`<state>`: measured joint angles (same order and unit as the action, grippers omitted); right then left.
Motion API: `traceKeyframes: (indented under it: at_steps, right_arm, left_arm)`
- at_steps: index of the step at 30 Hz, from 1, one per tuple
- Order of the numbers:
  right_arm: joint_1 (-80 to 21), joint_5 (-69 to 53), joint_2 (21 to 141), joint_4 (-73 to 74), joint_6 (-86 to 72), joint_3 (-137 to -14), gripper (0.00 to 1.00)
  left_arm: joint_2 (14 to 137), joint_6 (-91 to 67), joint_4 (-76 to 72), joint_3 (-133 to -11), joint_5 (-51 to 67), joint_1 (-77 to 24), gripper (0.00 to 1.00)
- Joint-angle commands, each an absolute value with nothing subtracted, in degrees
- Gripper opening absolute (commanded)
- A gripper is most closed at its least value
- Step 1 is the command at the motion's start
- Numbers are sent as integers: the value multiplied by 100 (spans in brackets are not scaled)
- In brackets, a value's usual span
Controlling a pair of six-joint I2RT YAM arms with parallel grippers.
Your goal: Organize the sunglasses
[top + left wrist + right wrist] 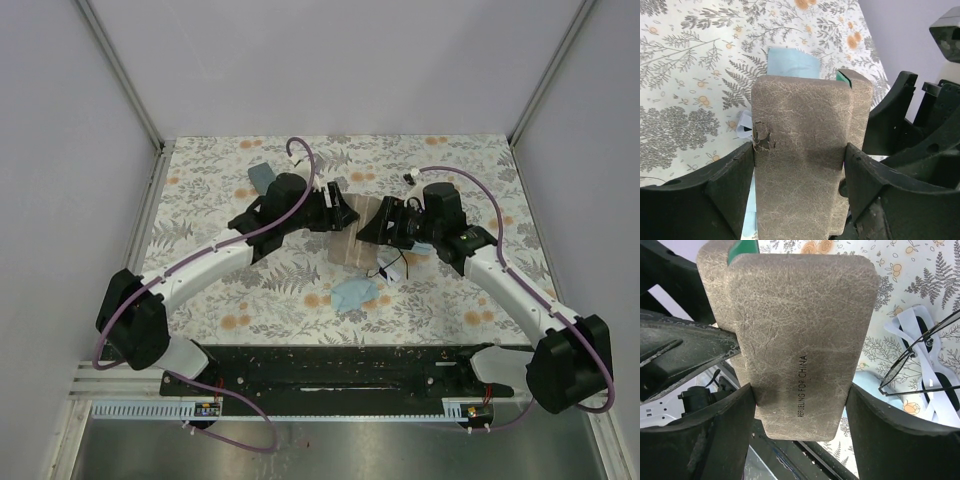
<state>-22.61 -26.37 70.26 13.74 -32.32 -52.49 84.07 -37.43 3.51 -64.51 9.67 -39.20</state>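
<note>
Noted tan case (800, 110) held between both arms over the table (200, 200). Found left end effector (799, 150) clamped across its width, with fingers pressed to both long edges. Found right end effector (800, 390) gripping the same case likewise from the opposite side. Spotted green lining at one end, so judged case slightly ajar.

Located sunglasses (920, 357) lying on table, not yet in case, just beside right end effector. Seen partly over a white-framed pair (902, 322), near light blue cloth (355, 293). Read long axis as diagonal in right wrist view, angled to case's length. Judged right arm clearly nearer, but occupied with case
</note>
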Motion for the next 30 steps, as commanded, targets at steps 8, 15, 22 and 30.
traceKeyframes:
  at_steps: [8,15,22,30]
  right_arm:
    - [-2180,-1670,6399,1178,-3129,-5037,99]
    - [-2180,-2029,6030,835,-3023,-4588,99]
    - [-2180,-2987,5889,-199,-3199,-4123,100]
    - [-2180,-4305,5468,-2184,-3796,-3420,99]
  left_arm:
    - [8069,-3058,633,-6416,746,-3833,16]
    - [7840,-3015,668,-6398,1230,-3709,2]
    - [7419,-3085,712,-6346,1634,-3709,0]
    - [7224,-3349,456,-6433,2539,-3560,0]
